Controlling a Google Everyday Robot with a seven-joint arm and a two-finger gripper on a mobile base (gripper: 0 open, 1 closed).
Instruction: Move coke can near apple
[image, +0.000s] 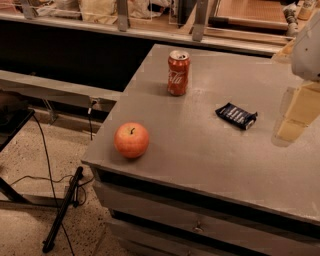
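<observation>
Well, the coke can (178, 73) stands upright, well left of the gripper (298, 112) (spread wide open), with the apple (132, 140) further left and nearer.

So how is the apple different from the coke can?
The apple is round and orange-red with a dark stem; the coke can is a tall red cylinder with white writing and a silver top. The apple sits at the front left corner of the table; the coke can stands upright farther back. Both are reddish, and the gripper, at the right edge, touches neither.
</observation>
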